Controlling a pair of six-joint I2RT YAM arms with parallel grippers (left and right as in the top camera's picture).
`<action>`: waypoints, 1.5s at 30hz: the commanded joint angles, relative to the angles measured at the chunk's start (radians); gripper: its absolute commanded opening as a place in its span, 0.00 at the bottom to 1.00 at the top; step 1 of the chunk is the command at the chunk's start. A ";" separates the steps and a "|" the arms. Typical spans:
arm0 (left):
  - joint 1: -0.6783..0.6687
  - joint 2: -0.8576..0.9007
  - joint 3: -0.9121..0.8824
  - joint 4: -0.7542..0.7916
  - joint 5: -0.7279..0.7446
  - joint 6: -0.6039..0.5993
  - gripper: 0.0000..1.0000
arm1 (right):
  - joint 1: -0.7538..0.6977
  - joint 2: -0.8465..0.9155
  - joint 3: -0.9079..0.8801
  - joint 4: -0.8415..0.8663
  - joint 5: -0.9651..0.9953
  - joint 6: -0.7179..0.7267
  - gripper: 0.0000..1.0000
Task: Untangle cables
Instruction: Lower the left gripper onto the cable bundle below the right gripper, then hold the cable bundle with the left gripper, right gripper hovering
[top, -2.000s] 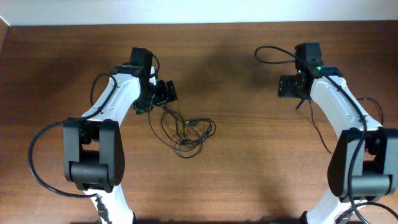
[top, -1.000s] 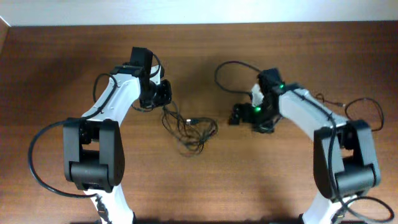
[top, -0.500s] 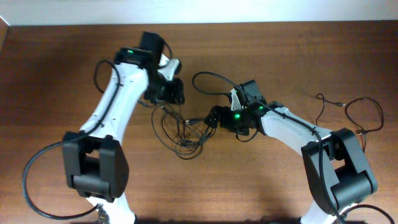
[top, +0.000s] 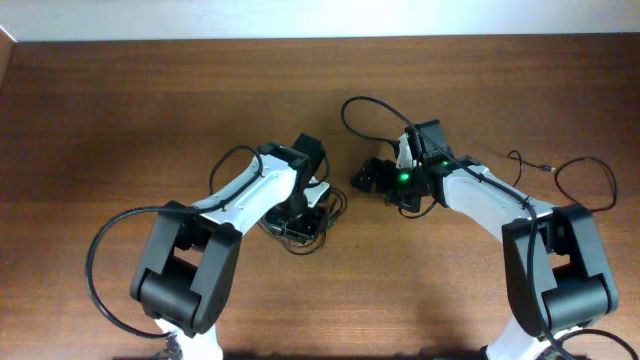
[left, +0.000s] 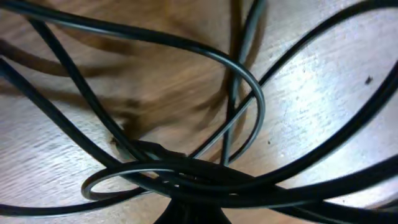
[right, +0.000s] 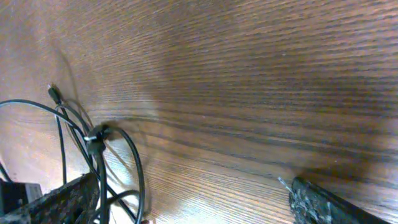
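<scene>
left claw (top: 303, 212) clenched on thin black tangled cables (left: 186, 168); right claw (top: 362, 178) released, 3 o'clock of them. if i pull one-sided, knot may tighten, whole bundle drag.

Overhead: the left gripper (top: 301, 210) sits right on top of the cables (top: 318, 226); most of the knot is under it, and its fingertips are hidden from me. Left wrist: strands very close and soft in focus; every 1 runs off an edge; whether any strand is pinched, I can't tell. Right wrist: both fingers (right: 59, 202) of the right gripper (right: 193, 186) are cropped by the bottom edge; the strands leave at left and bottom; 1 plug tip (right: 55, 94) too small to identify.
</scene>
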 joint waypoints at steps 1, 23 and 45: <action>0.040 -0.016 0.060 0.005 -0.003 -0.035 0.00 | -0.013 0.077 -0.064 -0.037 0.127 -0.006 0.98; 0.064 -0.051 0.182 0.066 0.000 -0.209 0.48 | -0.013 0.077 -0.064 -0.037 0.127 -0.006 0.98; 0.110 -0.037 -0.031 0.293 -0.091 -0.187 0.04 | -0.013 0.077 -0.064 -0.040 0.126 -0.005 0.98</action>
